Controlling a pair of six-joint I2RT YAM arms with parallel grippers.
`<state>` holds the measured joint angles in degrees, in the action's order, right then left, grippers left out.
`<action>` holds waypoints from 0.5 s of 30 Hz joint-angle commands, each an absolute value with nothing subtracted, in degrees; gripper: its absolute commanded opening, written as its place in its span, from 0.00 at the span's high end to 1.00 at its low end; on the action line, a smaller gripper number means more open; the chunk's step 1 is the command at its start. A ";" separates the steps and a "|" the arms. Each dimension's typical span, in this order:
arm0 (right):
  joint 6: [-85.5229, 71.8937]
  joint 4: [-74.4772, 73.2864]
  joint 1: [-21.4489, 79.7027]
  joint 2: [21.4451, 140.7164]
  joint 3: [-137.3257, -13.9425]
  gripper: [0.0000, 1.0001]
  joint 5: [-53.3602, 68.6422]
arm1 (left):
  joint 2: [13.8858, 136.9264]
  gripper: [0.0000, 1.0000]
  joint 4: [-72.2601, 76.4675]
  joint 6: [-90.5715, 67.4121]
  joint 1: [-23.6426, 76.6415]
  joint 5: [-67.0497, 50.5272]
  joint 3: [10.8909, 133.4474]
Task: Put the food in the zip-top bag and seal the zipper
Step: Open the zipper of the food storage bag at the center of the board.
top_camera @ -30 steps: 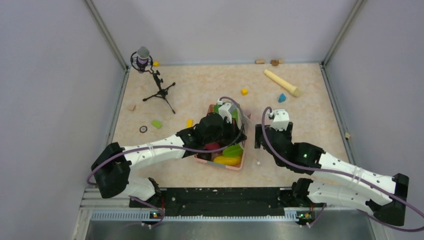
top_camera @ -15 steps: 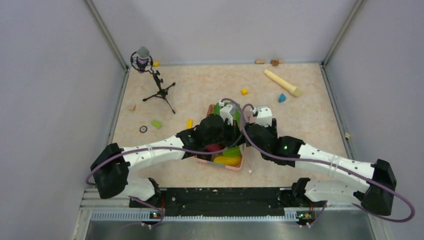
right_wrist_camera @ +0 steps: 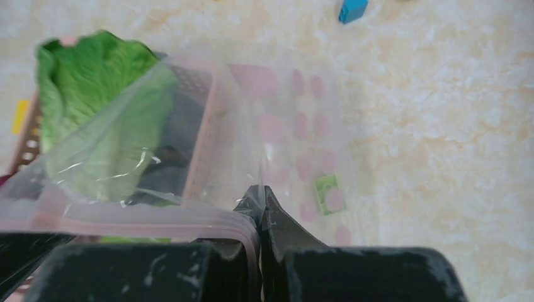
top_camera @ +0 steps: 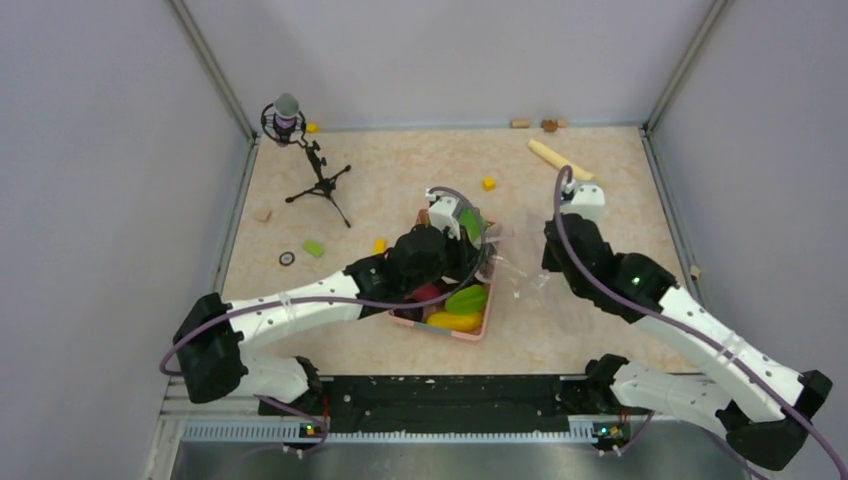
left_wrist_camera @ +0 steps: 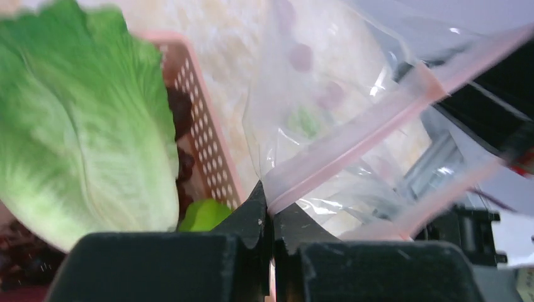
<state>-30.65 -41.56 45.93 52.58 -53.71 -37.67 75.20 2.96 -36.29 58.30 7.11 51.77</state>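
The clear zip-top bag (top_camera: 512, 262) hangs stretched between my two grippers, just right of the pink basket (top_camera: 470, 333). My left gripper (top_camera: 484, 243) is shut on the pinkish zipper (left_wrist_camera: 352, 141) at one side of the bag's mouth; its jaws (left_wrist_camera: 271, 204) pinch the strip. My right gripper (top_camera: 548, 262) is shut on the opposite edge of the bag (right_wrist_camera: 261, 198), where the zipper (right_wrist_camera: 145, 220) curves into the jaws. The bag's green label (right_wrist_camera: 326, 192) shows through the plastic. The food lies in the basket: lettuce (left_wrist_camera: 82, 138), green pod (top_camera: 466, 299), yellow fruit (top_camera: 452, 321), a magenta piece (top_camera: 426, 293).
A microphone on a small tripod (top_camera: 300, 150) stands at the back left. A beige rolling pin (top_camera: 555, 155) lies at the back right, partly behind my right arm. Small coloured blocks are scattered about: yellow (top_camera: 489, 183), green (top_camera: 314, 247), blue (right_wrist_camera: 352, 9).
My right gripper was open beside the basket, reached in to the bag, shut on its edge and drew back to the right, spreading the bag. My left gripper stayed shut on the zipper.
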 commanded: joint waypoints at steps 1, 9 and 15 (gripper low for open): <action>-33.28 -60.75 43.81 49.24 -68.50 1.00 -42.49 | 79.60 1.00 -3.43 -30.40 56.72 22.54 60.41; -34.47 -79.91 43.81 50.33 -79.18 1.00 -40.96 | 92.41 1.00 -11.16 -27.38 51.24 26.83 71.28; -35.87 -77.44 43.90 51.66 -73.89 1.00 -41.39 | 92.86 0.69 -11.06 -20.73 51.24 12.11 70.75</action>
<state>-35.27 -69.84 45.06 53.67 -74.72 -35.59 91.85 -1.80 -28.62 56.01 10.79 72.53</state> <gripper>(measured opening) 0.005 0.230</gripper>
